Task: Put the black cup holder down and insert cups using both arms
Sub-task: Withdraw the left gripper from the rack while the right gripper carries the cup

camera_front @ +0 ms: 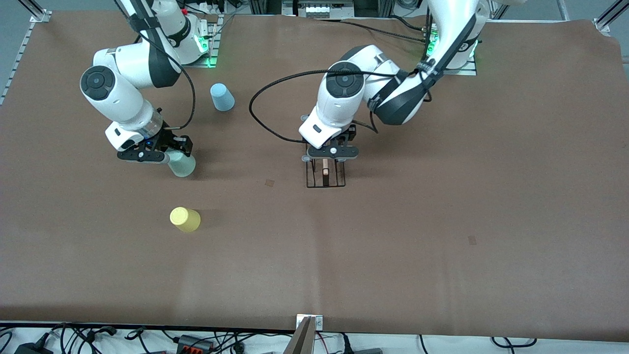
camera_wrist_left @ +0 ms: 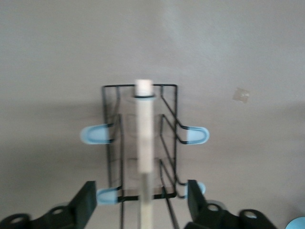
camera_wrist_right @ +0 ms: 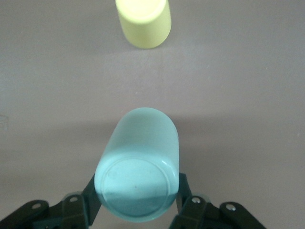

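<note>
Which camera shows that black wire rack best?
The left wrist view: the rack fills it, wooden rod and side pegs clear, with the left gripper open around it. The front view shows it small, partly under that gripper. The right wrist view misses it.

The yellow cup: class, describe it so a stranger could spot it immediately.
On the brown table, look toward the right arm's end. The small yellow plastic tumbler stands nearest the front camera, untouched. The pale green tumbler sits between the right gripper's fingers; the light blue tumbler stands farthest.
</note>
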Available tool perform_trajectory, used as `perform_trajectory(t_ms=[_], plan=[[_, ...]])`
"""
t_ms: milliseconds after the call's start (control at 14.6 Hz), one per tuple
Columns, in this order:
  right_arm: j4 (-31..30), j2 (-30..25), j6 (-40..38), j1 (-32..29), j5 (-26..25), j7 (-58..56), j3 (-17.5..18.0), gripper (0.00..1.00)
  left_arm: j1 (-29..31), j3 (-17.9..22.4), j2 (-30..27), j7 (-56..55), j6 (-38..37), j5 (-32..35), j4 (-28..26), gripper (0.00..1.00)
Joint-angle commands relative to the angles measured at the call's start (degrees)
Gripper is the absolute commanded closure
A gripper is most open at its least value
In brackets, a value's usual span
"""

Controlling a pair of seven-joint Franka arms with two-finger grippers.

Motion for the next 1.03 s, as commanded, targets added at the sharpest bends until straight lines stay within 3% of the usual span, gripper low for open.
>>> perform_trajectory(t_ms=[0,274,411,617,823,960], plan=[[-0.17,-3.91,-4.63,2.23,0.57,10.96,4.99,0.85,4.25,0.19,-6.27,4.22,-6.65,1.26,-0.85,0.0],[3.33,-6.55,-9.11,2.4,0.75,26.43,14.31,0.85,16.62,0.1,-10.49,27.63,-19.92,1.26,-0.59,0.0],[8.07,-5.94,-10.87,2.4,1.01,36.54,19.85,0.85,23.31,0.01,-12.69,37.43,-20.56,1.26,-0.41,0.0],[12.82,-4.63,-11.06,3.28,4.34,47.0,25.31,0.85,30.96,0.1,-13.31,46.92,-22.74,1.18,2.39,0.0],[16.52,-0.59,-10.62,6.34,4.35,55.02,26.47,0.85,38.44,-0.08,-13.31,54.14,-27.58,1.0,6.87,0.0],[16.26,1.52,-8.43,7.06,4.35,56.18,26.55,0.85,39.78,0.71,-14.01,58.53,-28.99,0.82,8.82,0.0]])
